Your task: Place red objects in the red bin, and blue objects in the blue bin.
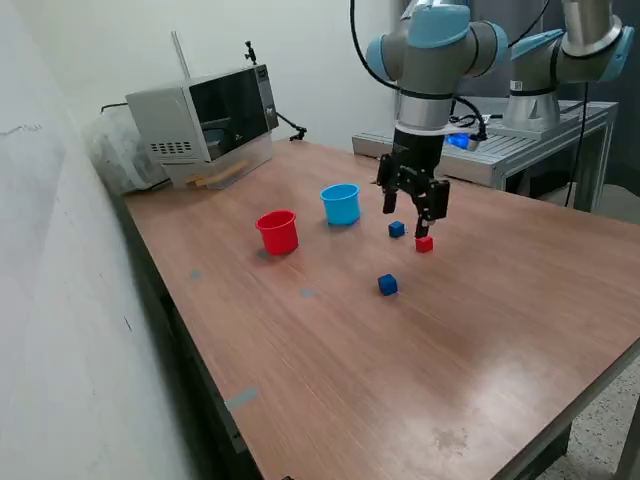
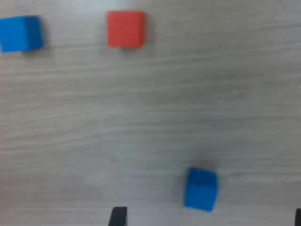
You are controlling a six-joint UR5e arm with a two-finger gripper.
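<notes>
Exterior view: red cube [image 1: 424, 243] seemingly under end effector [image 1: 416, 215]

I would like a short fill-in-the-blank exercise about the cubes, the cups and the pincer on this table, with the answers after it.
1. The pincer hangs above the table and holds ____.
2. In the exterior view, the red cup stands to the ____ of the light blue cup.
3. The red cube lies on the table, not inside a ____.
4. The number of blue cubes on the table, one near the red cube and one apart, is ____.

Missing words: nothing; left; cup; two
</notes>
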